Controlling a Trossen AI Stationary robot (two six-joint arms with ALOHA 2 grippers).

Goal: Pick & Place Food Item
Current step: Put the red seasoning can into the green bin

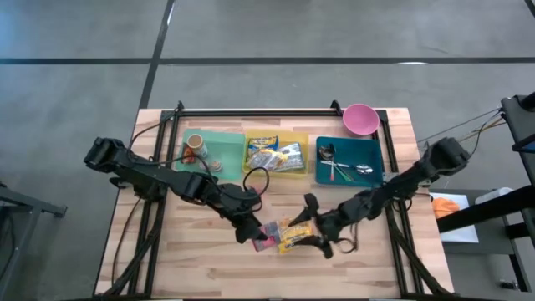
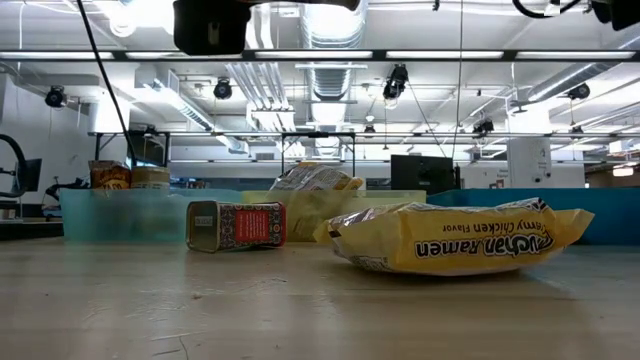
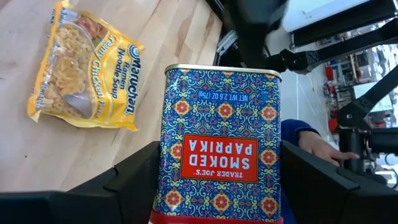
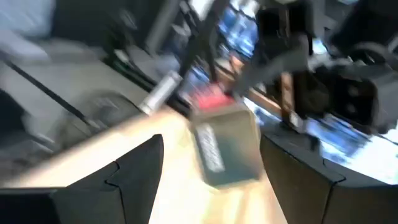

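Note:
My left gripper [image 1: 255,234] is shut on a blue-and-red smoked paprika tin [image 3: 217,155], which shows pink in the high view [image 1: 268,239]. A yellow ramen packet [image 1: 294,237] lies flat on the table just right of it [image 2: 455,240]. My right gripper [image 1: 322,238] hovers open over the packet's right end, touching nothing. Its wrist view is blurred and shows a box-like thing [image 4: 227,152] ahead of the fingers. In the low view a tin of the same pattern [image 2: 237,225] lies on its side on the table; whether it is the held one I cannot tell. My left gripper pinches the tin's two narrow long sides [image 3: 169,162] between its two fingers, which run along the tin. The fingers slant down toward the table's near right. The tin's base end [image 3: 221,70] juts out ahead of them, its printed face up, over the table beside the packet.
Along the far side stand a green tray with cans [image 1: 226,144], a yellow tray of packets [image 1: 276,134], a blue tray with cutlery [image 1: 372,159] and a pink bowl [image 1: 359,119]. A person's hand and blue sleeve [image 3: 311,146] show beyond the table. Bare wood lies near the front edge.

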